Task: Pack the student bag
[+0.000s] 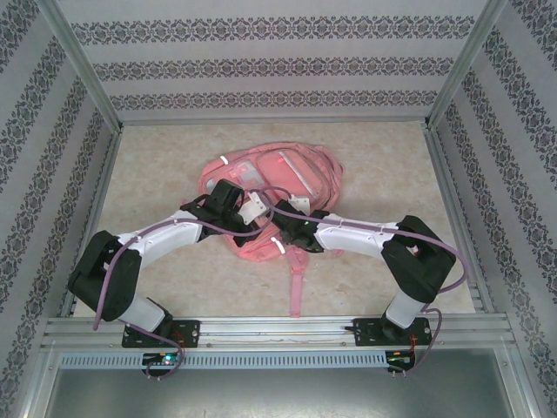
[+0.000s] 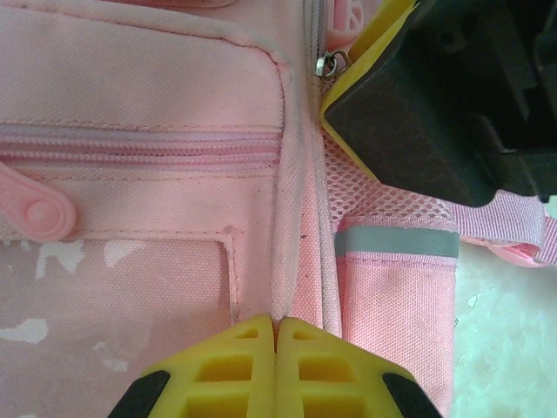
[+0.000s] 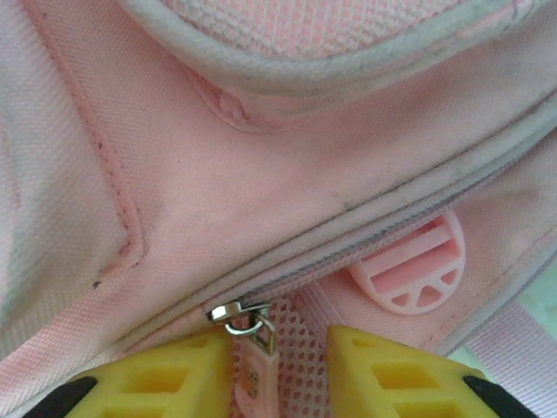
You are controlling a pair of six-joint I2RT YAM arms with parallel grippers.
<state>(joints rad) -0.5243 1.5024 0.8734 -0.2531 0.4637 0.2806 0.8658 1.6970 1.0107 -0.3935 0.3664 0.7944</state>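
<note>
A large soft pink fabric backpack point(image 1: 261, 174) lies on the beige marbled surface point(image 1: 157, 183). The left hand point(image 2: 277, 324) pinches its side seam, fingers together; the right hand point(image 3: 280, 348) stands narrowly parted astride the silver zip pull point(image 3: 244, 315).

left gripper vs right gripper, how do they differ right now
The left gripper has its fingers closed on a raised seam of the bag; the right gripper has its fingers apart. The left gripper sits beside a front zip pocket; the right gripper has a zip pull hanging in its gap. Both have yellow fingers.
</note>
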